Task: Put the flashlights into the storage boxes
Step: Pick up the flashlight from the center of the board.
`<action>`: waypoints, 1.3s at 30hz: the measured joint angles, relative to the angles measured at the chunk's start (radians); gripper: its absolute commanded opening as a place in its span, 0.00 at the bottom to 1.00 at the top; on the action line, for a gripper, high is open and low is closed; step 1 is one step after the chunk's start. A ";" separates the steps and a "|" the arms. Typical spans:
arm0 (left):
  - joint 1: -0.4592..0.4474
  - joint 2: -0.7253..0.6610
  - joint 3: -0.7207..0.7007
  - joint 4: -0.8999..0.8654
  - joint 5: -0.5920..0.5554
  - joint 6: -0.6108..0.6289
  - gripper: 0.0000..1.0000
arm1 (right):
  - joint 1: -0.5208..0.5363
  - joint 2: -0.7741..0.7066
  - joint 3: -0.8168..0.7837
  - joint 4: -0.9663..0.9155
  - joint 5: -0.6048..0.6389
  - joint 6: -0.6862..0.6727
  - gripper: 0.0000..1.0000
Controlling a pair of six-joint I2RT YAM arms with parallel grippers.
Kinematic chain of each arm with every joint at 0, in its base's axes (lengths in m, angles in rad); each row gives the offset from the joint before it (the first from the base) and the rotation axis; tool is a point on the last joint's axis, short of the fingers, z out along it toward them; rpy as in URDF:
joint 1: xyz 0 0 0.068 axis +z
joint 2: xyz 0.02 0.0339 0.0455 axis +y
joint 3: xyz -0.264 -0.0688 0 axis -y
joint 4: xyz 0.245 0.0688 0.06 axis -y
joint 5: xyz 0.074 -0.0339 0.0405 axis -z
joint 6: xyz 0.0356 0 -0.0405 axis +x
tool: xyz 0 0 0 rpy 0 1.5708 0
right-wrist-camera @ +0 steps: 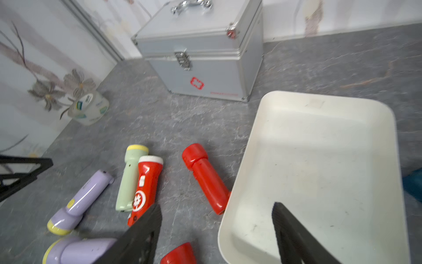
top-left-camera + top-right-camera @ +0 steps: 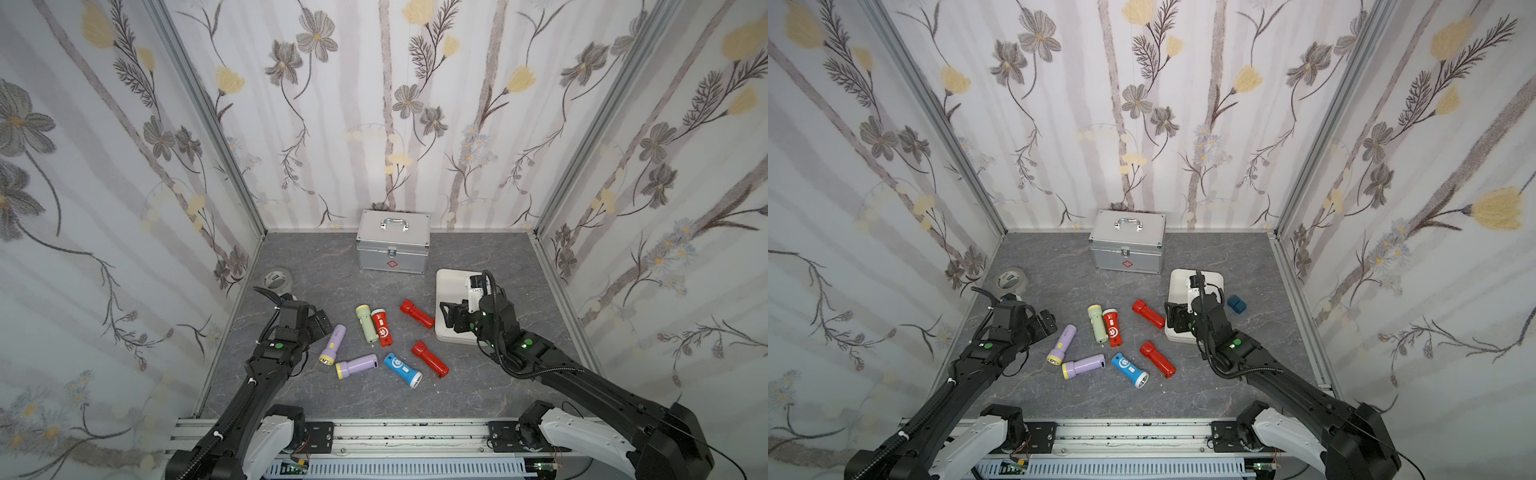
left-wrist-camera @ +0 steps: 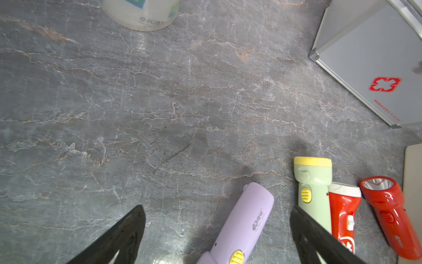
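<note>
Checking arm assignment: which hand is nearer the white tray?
Right. The right hand hangs over the edge of the white tray; the left hand sits across the table, beside a lilac flashlight.

Left arm [image 2: 266, 374]: matte black links, round green marker [image 2: 279, 345] on wrist housing, corrugated black cable [image 2: 235, 409] with white clips, white shoulder cover [image 2: 270, 436].
Right arm [image 2: 582, 382]: same build, looped black cable [image 2: 505, 370].
Black screwed mounting plates [image 2: 318, 436] on silver rail [image 2: 407, 432], 6 o'clock.
Fingers [image 3: 130, 228]: black, wedge-shaped, triangular cut-outs.
</note>
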 measured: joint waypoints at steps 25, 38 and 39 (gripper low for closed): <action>0.004 0.035 0.001 0.000 -0.017 -0.007 1.00 | 0.285 0.204 0.009 -0.297 -0.068 0.070 0.44; 0.006 0.034 0.001 0.000 -0.017 -0.009 1.00 | 0.290 0.331 0.048 -0.298 -0.053 0.037 0.49; 0.006 0.034 0.001 0.000 -0.017 -0.010 1.00 | 0.290 0.338 0.050 -0.298 -0.049 0.037 0.49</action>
